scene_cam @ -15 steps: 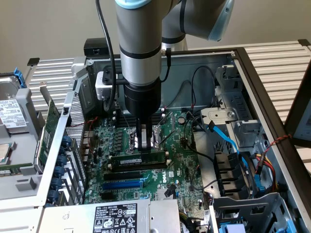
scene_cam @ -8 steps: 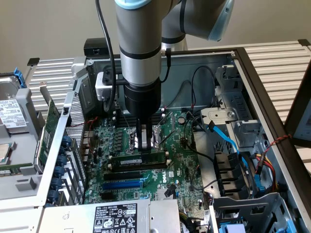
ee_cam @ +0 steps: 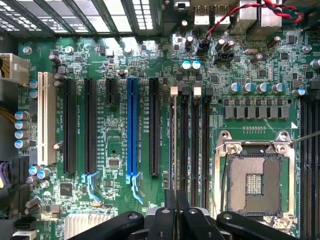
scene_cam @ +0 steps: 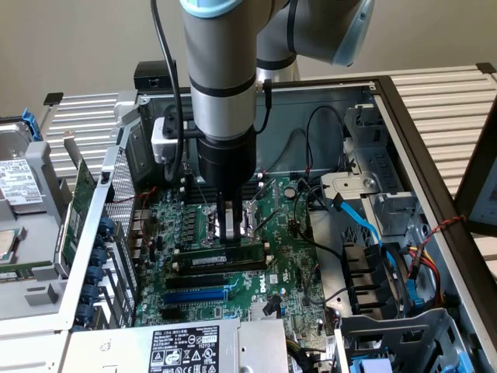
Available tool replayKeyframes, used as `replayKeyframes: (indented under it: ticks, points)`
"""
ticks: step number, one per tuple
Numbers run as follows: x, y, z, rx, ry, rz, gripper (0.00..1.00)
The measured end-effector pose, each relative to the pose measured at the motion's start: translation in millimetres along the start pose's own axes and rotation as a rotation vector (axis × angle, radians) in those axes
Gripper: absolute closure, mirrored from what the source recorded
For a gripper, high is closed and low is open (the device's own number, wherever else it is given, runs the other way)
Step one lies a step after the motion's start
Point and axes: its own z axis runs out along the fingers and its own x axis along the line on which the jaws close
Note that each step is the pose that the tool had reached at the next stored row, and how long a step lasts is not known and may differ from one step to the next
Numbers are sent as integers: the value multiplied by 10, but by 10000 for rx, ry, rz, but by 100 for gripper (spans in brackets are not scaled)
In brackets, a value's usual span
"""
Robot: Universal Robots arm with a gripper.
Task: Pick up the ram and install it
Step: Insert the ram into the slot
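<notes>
**Position.** At 9 o'clock in the exterior view, a green expansion card [scene_cam: 78, 203] stands outside the chassis wall, well apart from the work. On the motherboard [scene_cam: 291, 260], the blue slot [scene_cam: 198, 295] lies at 6 o'clock of the ram [scene_cam: 203, 259]. The ram stands on edge along a memory slot, its label face toward the camera. Whether it is fully seated cannot be told.

The gripper [scene_cam: 231, 233] stands at 12 o'clock of the ram, just right of the label. Its jaws are drawn nearly together just above the stick's upper edge, not gripping the ram. In the wrist view the fingers line up with the memory slot nearest the expansion slots. The CPU socket [ee_cam: 255, 185] lies on the far side of the memory slots. A blue cable [scene_cam: 365, 225] lies at 3 o'clock in the exterior view, apart from the arm.

**Handling.** The ram is judged light, stiff and thin, and fragile at its chips and contact edge. It is best held by its flat faces near the top edge at mid-length, kept square to the slot.
</notes>
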Motion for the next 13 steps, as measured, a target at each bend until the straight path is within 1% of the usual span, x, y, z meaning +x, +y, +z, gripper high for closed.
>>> replayKeyframes:
  ticks: [6, 7, 8, 10, 11, 13]
  points:
    - [0, 8, 9, 4, 1, 3, 87]
    - [0, 8, 9, 6, 1, 3, 86]
    - [0, 9, 10, 9, 1, 3, 80]
    - [0, 12, 7, 10, -2, 3, 80]
    - [1, 13, 1, 5, 0, 3, 73]
    - [1, 15, -18, -13, 0, 1, 73]
